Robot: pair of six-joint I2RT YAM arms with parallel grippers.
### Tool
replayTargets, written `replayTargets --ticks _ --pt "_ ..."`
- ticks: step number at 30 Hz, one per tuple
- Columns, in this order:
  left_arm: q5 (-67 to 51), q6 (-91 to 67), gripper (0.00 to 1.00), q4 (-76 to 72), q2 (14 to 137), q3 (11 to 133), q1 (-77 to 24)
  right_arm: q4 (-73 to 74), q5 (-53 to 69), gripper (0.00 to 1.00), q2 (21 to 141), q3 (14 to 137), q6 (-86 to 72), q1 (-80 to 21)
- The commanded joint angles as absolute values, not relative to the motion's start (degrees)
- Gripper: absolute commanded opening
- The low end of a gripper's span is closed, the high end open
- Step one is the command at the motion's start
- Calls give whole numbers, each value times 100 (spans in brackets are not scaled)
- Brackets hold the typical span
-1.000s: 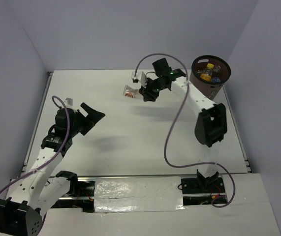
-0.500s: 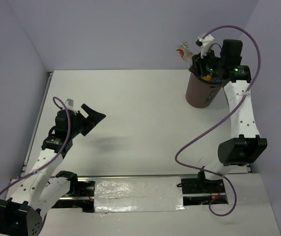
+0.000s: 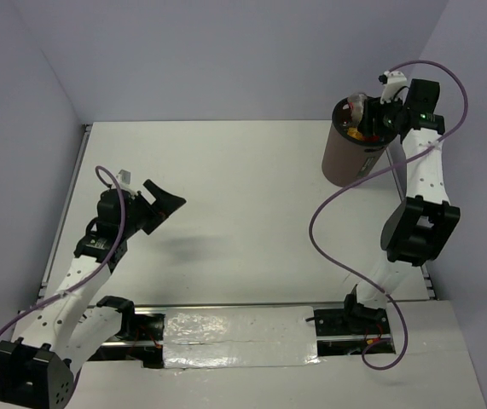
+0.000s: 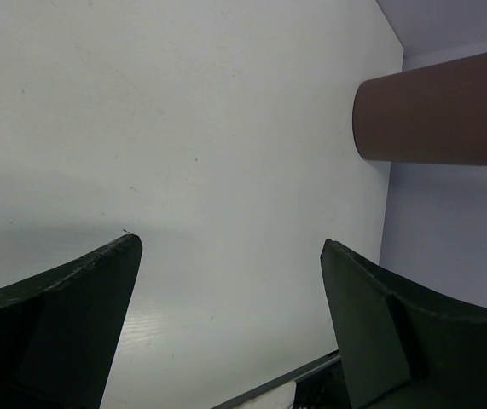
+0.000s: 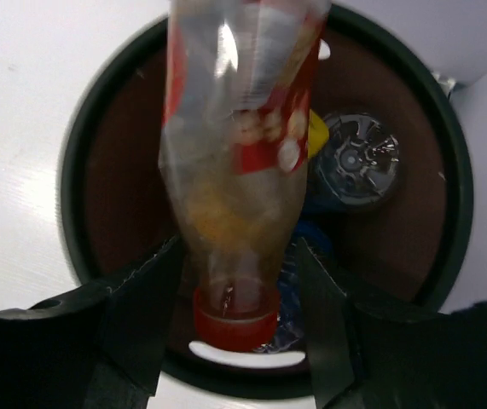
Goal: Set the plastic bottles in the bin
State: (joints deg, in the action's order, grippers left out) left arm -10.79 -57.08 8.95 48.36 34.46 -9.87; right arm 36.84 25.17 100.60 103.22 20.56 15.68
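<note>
Our right gripper (image 5: 239,247) is releasing the red-label bottle (image 5: 239,128) cap-down over the bin (image 5: 77,170), cap close to the rim, so we risk it clipping there and tipping out on release.

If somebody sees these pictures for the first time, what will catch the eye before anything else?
The red-label bottle stands out: the right gripper is releasing it near its red cap, directly over the open mouth of the brown bin at the far right corner of the table. Inside the bin, other bottles already lie at the bottom. At the near left, the left gripper hangs open and holds nothing.
</note>
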Motion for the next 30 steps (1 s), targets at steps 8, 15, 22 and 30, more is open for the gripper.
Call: replayTargets --ticks 8,15,22,30 --pt "-1046 -5599 99 861 4438 3436 -949 3296 2373 91 10038 10450 1890 1731" --pt "-1072 -5511 99 914 4447 3586 -949 3208 2680 100 9195 10143 1898 1767" --pt "-1274 -5221 99 756 4325 3753 -949 3629 3409 100 8491 10231 1934 1758" --pt "-1740 -4764 99 343 3815 3858 -949 3956 4588 100 7139 8905 1916 1705"
